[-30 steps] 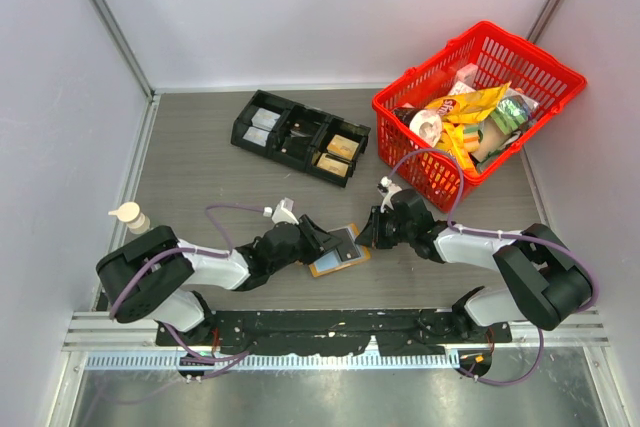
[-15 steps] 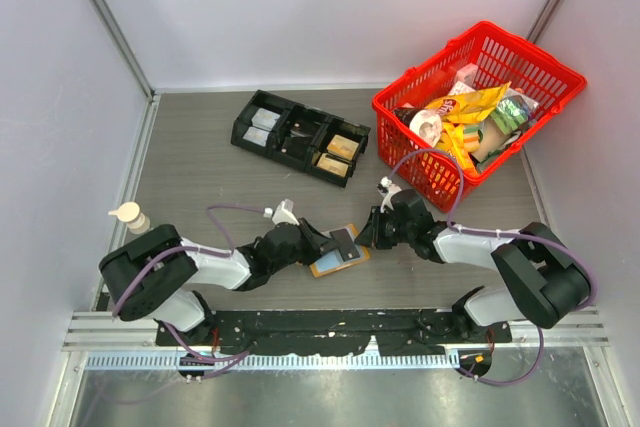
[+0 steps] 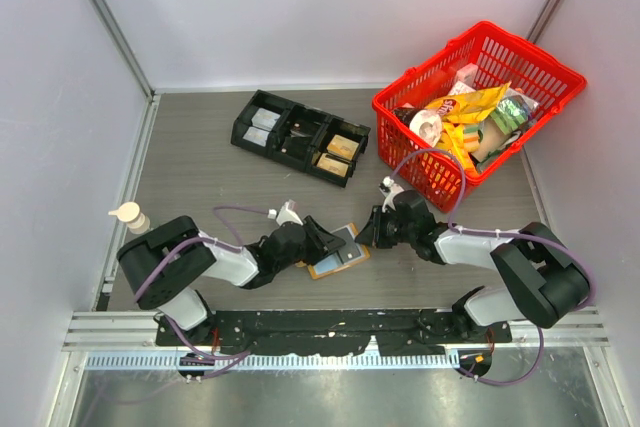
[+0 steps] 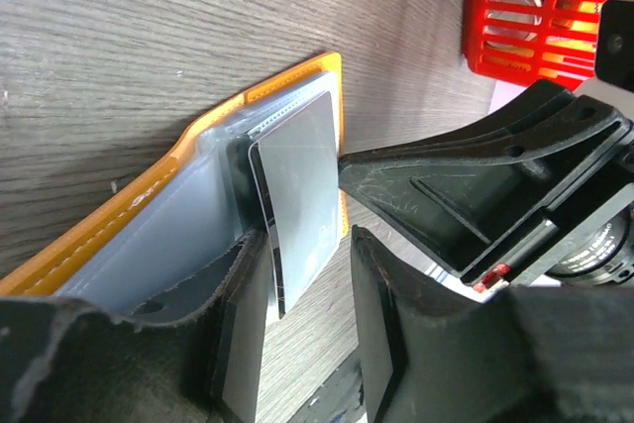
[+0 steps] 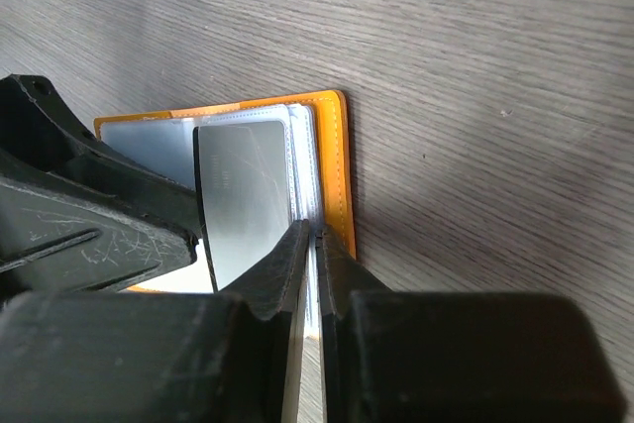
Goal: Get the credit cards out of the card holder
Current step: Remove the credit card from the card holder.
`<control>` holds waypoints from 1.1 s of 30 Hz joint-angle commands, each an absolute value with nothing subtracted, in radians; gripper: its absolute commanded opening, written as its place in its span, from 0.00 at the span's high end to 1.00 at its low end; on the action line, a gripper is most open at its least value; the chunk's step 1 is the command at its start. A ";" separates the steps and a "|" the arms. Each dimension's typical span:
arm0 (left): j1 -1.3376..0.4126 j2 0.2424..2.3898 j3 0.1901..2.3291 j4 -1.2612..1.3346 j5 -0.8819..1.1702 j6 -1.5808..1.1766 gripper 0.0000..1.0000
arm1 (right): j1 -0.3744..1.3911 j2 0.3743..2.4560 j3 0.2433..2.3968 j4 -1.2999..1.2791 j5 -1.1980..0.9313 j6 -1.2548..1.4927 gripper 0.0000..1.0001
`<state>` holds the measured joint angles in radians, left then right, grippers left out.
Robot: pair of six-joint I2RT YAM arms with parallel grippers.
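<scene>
1. top external: the holder (image 3: 340, 259) lay open on the table (image 3: 200, 187), near its front edge, between the two arms. the left gripper (image 3: 325, 239) came at it low from the left and the right gripper (image 3: 368, 235) from the right, tips close together over it. a black tray (image 3: 300, 135) stood farther back, well apart from the holder. a red basket (image 3: 540, 52) full of packets sat at the back right. a small bottle (image 3: 128, 215) stood by the left wall.
2. left wrist: the holder showed its orange rim and pale clear sleeves. a grey card (image 4: 302, 175) stuck partly out of the sleeves, its near end tilted up between the left fingers (image 4: 243, 294). those fingers stood apart; the card lay close against the one on the view's left, with a clear gap to the other. the right gripper's black body reached in from the right, its tip at the holder's edge just beside the card.
3. right wrist: the right fingers (image 5: 292, 255) were almost together, clamped on a thin pale leaf at the holder's right side, next to the orange rim. the card rose just left of them, and the left gripper's black finger lay against its left edge.
</scene>
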<state>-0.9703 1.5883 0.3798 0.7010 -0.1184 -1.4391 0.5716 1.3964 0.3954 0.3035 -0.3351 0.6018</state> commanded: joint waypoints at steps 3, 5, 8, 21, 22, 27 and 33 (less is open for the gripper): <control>-0.973 1.643 0.420 0.845 -0.087 -1.465 0.59 | 0.584 1.425 0.365 0.264 -0.350 0.629 0.87; -0.974 1.646 0.408 0.873 -0.089 -1.471 0.65 | 0.584 1.430 0.362 0.264 -0.344 0.632 0.87; -0.974 1.632 0.373 0.896 -0.107 -1.492 0.80 | 0.584 1.450 0.359 0.264 -0.327 0.631 0.88; -0.973 1.555 0.270 0.910 -0.150 -1.508 0.94 | 0.575 1.511 0.350 0.287 -0.316 0.641 0.90; -0.973 1.552 0.265 0.908 -0.149 -1.509 0.94 | 0.574 1.512 0.350 0.285 -0.316 0.644 0.90; -0.974 1.549 0.250 0.908 -0.147 -1.516 0.94 | 0.568 1.513 0.350 0.282 -0.313 0.644 0.90; -0.973 1.536 0.239 0.904 -0.146 -1.516 0.93 | 0.563 1.516 0.351 0.282 -0.311 0.649 0.90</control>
<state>-0.9684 1.5616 0.2512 0.8711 -0.1356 -1.5154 0.5671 1.4689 0.3878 0.4160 -0.3431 0.6495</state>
